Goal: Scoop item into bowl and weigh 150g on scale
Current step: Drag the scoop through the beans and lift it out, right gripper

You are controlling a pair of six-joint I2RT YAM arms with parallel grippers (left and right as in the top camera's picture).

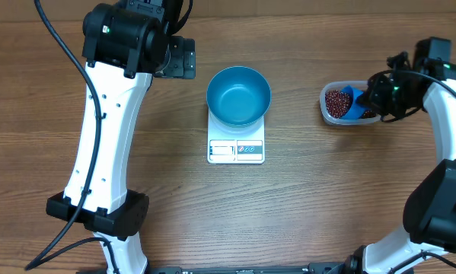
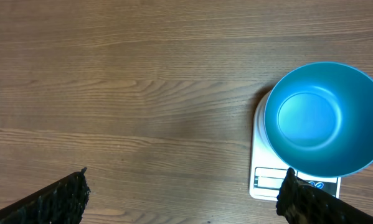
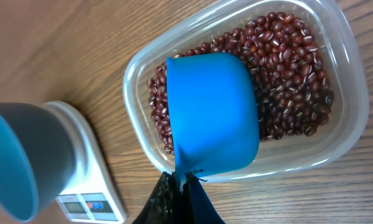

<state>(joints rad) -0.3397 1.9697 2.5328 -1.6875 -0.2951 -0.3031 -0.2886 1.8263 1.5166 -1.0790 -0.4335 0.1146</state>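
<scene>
– Overhead view first: where is the round deep blue plastic bowl [image 1: 238,94]?
– Centre of the frame, standing on the small flat white kitchen scale [image 1: 236,150] on the wooden desk [image 1: 304,213].
– And the small dark red-brown beans [image 1: 336,103]?
– Upper right, inside the clear rectangular plastic tub [image 1: 326,116], well apart from the bowl.
– How do the claws stand?
– At the tub, the right claw [image 3: 180,190] is pinched tight on the handle of the small blue plastic scoop [image 3: 214,112], which lies over the beans. At upper left, the left claw [image 2: 183,198] gapes wide, holding nothing.
</scene>
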